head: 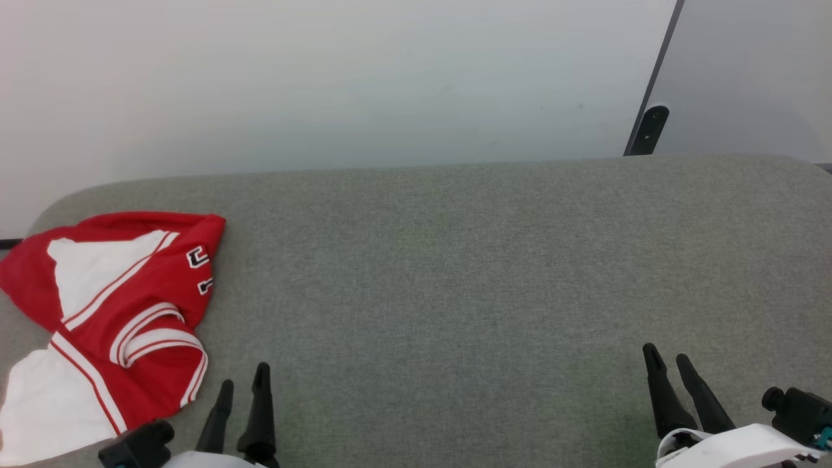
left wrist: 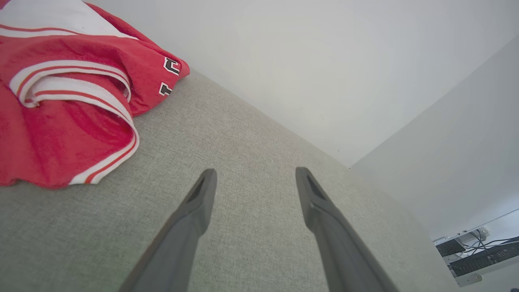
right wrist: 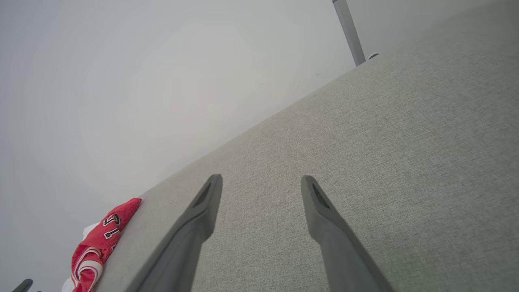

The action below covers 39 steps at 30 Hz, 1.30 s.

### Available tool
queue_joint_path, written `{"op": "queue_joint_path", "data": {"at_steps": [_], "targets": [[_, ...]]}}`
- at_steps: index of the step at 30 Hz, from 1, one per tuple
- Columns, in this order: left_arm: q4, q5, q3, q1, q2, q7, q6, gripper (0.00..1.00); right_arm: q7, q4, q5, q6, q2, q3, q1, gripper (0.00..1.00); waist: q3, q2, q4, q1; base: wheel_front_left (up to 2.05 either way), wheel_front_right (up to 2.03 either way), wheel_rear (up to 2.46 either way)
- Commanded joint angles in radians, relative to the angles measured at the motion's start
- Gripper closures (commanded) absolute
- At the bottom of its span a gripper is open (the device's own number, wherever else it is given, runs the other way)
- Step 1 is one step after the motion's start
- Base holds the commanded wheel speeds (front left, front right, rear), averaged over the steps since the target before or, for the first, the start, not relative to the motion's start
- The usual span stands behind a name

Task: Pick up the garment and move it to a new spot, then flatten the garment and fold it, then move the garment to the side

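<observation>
Left gripper [head: 244,378] waits at the near edge with its two dark fingers parted and nothing between them. It sits just right of the garment [head: 162,286] and does not touch it. Right gripper [head: 665,354] is in the same condition, fingers spread and empty, raised over bare cloth at the near right and well apart from the garment. The garment lies at the left end of the grey fabric surface [head: 455,260], running from mid-depth to the near edge. It is bunched, not flat: red cloth is folded over white panels, a loop of red-and-white striped trim is turned upward, and small black-and-white lettering shows on its far right corner. Judged from this layout, the pick-up step has not begun. Both grippers appear to be held open but raised, so that either must be lowered before it can close on cloth. The left gripper is the nearer one and the likely first to grasp, and the raised striped fold beside it offers a pinchable edge. The wide bare stretch of surface to the right is the probable new spot. Pinching only one layer risks dragging the pile instead of lifting it. Beyond the far edge stands a white wall [head: 325,78], with a dark post [head: 650,127] at the far right.
</observation>
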<state>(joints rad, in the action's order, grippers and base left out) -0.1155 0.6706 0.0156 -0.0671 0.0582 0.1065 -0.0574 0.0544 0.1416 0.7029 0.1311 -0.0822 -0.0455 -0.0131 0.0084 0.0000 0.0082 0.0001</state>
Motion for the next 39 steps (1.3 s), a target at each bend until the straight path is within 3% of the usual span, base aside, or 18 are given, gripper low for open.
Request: {"op": "queue_joint_path", "data": {"at_steps": [1, 39], "targets": [[0.016, -0.028, -0.002, 0.002, 0.006, 0.009, 0.003, 0.0, 0.009, -0.015, -0.031, 0.0, -0.003, -0.005, -0.004, 0.0, -0.001, 0.0, 0.0, -0.0001, 0.0, 0.0, 0.0], [0.037, -0.412, -0.03, -0.064, 0.004, 0.104, 0.032, 0.0, 0.07, -0.08, -0.418, -0.001, 0.015, 0.033, -0.069, 0.0, 0.01, 0.0, -0.001, -0.0001, 0.0, 0.0, 0.0]]}}
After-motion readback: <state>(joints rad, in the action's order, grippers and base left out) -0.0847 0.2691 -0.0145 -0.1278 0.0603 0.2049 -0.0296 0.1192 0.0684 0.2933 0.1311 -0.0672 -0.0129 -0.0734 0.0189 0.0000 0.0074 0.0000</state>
